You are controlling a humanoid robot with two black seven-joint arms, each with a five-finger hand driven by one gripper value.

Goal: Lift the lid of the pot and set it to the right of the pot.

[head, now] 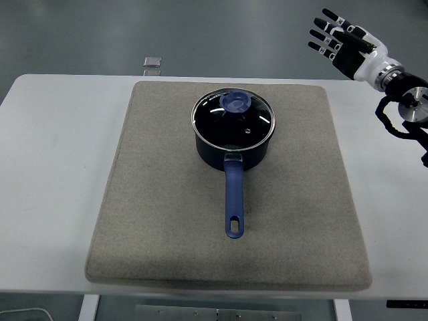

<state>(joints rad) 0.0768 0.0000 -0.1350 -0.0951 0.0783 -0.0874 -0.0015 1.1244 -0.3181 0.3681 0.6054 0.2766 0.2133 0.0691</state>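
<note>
A dark blue pot (233, 148) stands near the back middle of a grey mat (167, 221), its blue handle (234, 200) pointing toward the near edge. A glass lid (234, 120) with a blue knob (235, 101) rests on the pot. My right hand (332, 38) hovers high at the upper right, well away from the pot, with fingers spread and nothing held. No left arm shows.
The mat covers most of the white table (53, 167), with bare mat to the right of the pot. A small clear object (153, 62) lies beyond the table's far edge at the back left.
</note>
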